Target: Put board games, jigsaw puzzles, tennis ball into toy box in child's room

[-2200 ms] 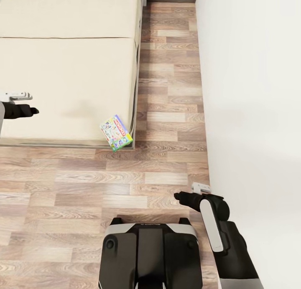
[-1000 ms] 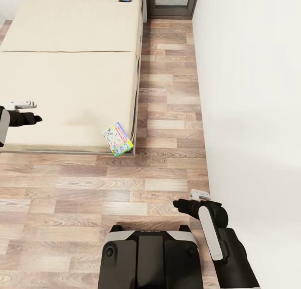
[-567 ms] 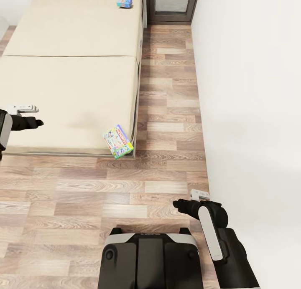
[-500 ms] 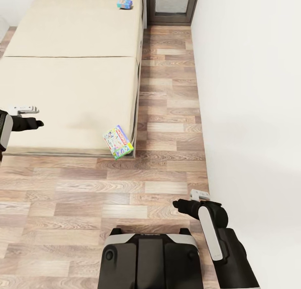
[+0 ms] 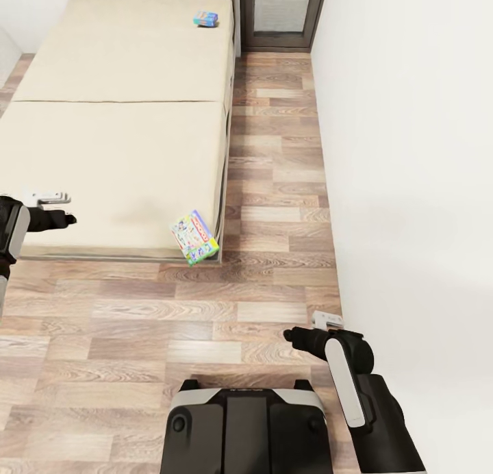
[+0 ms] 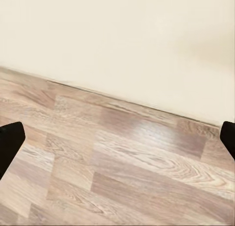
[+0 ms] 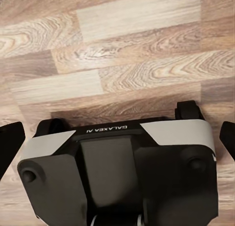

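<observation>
Both pincers gape empty — green-topped board game on the bed corner lies between left pincer and right pincer.

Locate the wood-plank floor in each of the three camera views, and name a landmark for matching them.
Head view: the floor runs past the foot of the bed and along the wall.
Left wrist view: the floor meets the beige bed.
Right wrist view: the floor lies beyond the robot's base.
Shared landmark: the planks; the base also shows in the head view.
</observation>
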